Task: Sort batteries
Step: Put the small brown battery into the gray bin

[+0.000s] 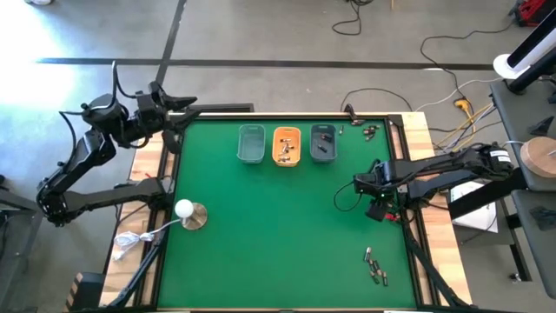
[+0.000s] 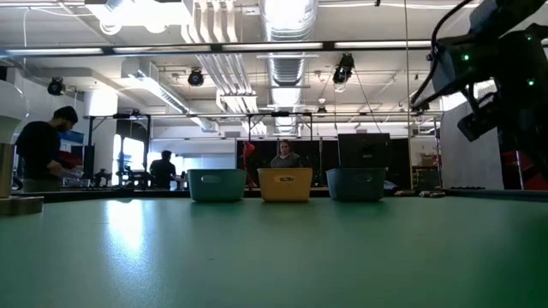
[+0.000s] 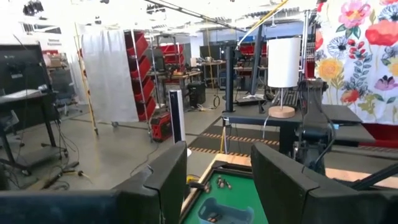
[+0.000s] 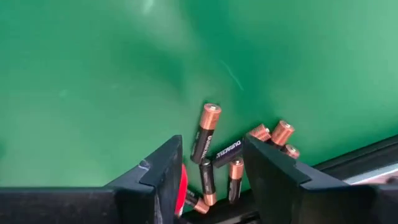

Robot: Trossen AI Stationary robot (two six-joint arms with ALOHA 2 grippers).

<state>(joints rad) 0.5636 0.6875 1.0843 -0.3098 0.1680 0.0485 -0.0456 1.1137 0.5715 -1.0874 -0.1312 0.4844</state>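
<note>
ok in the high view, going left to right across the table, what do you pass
white ball on its base → clear tray → orange tray → dark tray → right tool → loose batteries

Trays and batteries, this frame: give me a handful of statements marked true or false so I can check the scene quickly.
1. Three small trays stand in a row at the far side of the mat. True: grey tray, orange tray, dark tray.
2. The orange tray is empty. False: it holds batteries.
3. The right gripper is above a cluster of batteries near the mat's edge, with nothing between its fingers. True.
4. The left gripper is over the middle of the mat. False: it is raised near the mat's far left corner, fingers apart.
5. The white ball on a round base sits inside the grey tray. False: it stands on the mat's left side.
</note>
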